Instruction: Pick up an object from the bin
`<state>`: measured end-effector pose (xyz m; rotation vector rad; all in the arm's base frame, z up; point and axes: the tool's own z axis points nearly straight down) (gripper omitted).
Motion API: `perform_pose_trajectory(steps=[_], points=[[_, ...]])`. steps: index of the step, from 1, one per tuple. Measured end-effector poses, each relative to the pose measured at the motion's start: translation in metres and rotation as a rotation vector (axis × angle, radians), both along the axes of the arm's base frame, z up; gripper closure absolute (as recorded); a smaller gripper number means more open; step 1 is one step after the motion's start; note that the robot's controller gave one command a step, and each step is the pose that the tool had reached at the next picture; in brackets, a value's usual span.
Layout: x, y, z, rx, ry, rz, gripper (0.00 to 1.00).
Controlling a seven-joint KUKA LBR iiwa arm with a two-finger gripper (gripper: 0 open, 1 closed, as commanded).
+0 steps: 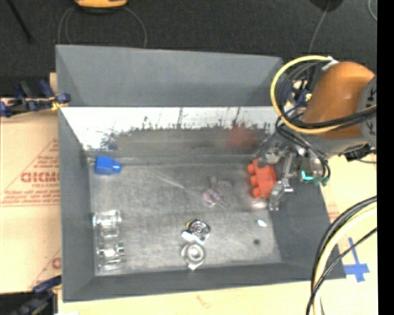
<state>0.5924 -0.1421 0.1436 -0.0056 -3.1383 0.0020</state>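
Red blocky thing [260, 179] sits on the right of the bin floor, close to the right wall, and the gripper [276, 197] is down at its right edge, touching it by the look of things, though the metalwork runs together there. Clenched or released? Cannot tell from this angle. Just in front lies a tiny white scrap [261, 224]. Toward the middle, a pale purplish piece [217, 192]; nearer the front, a silvery metal bit [197, 229] with a second metal piece [194, 254] just before it. Far left, a blue thing [107, 166] near the back and a clear plastic piece [108, 239] in the front-left corner of the grey bin [72, 176]
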Motion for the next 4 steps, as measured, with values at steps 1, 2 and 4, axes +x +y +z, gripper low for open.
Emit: perform_pose_trajectory(steps=[1, 2, 4], points=[[-0.015, 0.128, -0.036, 0.005, -0.003, -0.099, 0.0], [-0.022, 0.098, -0.069, 0.005, -0.016, -0.284, 0.0], [-0.023, 0.099, 0.061, 0.002, -0.015, -0.346, 1.0]])
